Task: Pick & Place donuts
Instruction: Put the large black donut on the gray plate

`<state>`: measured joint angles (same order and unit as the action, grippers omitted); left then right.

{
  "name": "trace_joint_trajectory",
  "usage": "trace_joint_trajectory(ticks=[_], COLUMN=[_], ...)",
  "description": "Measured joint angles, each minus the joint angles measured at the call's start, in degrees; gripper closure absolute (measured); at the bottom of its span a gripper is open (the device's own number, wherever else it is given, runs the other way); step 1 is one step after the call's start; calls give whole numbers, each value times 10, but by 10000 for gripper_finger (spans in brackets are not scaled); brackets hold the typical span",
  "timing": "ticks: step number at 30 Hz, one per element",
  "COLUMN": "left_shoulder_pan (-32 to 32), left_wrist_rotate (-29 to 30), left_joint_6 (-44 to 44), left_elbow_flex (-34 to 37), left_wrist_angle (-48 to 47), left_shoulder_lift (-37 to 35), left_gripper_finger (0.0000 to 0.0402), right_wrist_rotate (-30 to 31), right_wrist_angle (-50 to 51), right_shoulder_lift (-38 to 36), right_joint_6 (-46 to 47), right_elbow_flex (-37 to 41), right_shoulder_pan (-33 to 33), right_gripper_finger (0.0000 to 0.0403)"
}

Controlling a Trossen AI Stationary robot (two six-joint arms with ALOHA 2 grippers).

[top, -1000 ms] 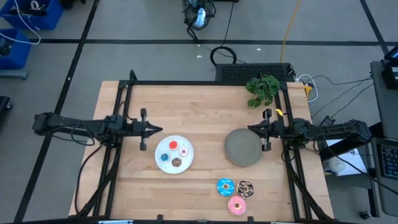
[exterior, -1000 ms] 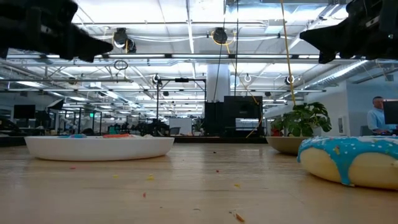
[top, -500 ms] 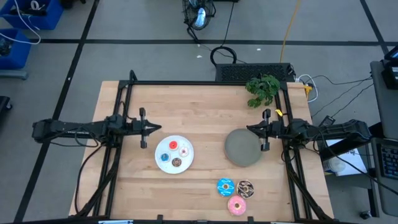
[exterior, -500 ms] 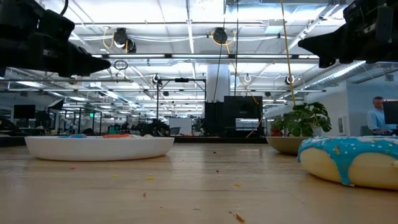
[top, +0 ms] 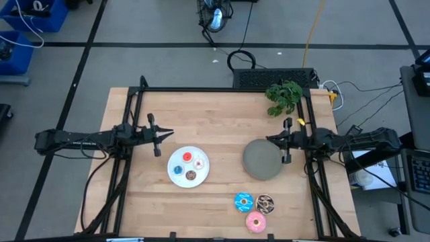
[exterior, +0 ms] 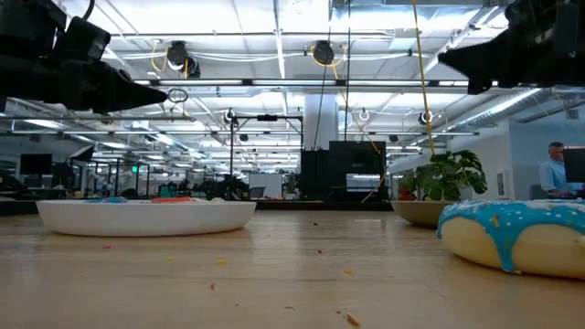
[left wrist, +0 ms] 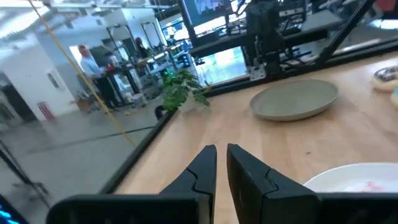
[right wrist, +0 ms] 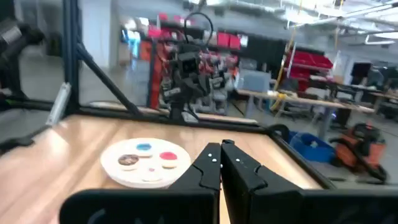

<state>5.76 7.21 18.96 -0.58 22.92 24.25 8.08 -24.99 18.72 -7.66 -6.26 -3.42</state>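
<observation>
— Donuts? Four tiny donuts (top: pixel 187 166) sit on the white plate (top: pixel 176 176); three larger donuts (top: pixel 254 210) lie by the table's near edge.

— Grippers? Left gripper (top: pixel 169 133) slightly parted (empty), right gripper (top: pixel 269 139) closed, empty.

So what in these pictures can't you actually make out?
- Low view: the big blue donut is cut off by the right edge; the pink and sprinkled ones don't show.
- Low view: the small donuts on the white plate are mostly hidden by its rim.
- High view: the small donuts' finer details are too small to tell.
- Left wrist view: the white plate is blurred and cut off at the corner.
</observation>
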Motion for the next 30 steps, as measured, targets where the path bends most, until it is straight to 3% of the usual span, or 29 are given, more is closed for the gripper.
trace_joint_trajectory(ticks=[6,20,27,30], left_shoulder_pan=[0,0,0,0], left_wrist_rotate=[32,31,3,5], left_joint_6=[63,165,169,170], left_elbow_flex=[0,0,0,0], left_wrist_angle=[-2,2,14,14], left_shoulder_lift=[0,0,0,0], left_gripper_finger=[365,397,371,372], right_wrist_rotate=[126,403,412,359], right_wrist_angle=[146,439,683,793], right_shoulder_lift=[89,451,560,601], right_joint_6=[-10,71,209,297], right_elbow_flex=[-178,-602,-813,-876], right_shoulder_pan=[-68,-312,-358,-358], right_gripper_finger=[403,403,403,403])
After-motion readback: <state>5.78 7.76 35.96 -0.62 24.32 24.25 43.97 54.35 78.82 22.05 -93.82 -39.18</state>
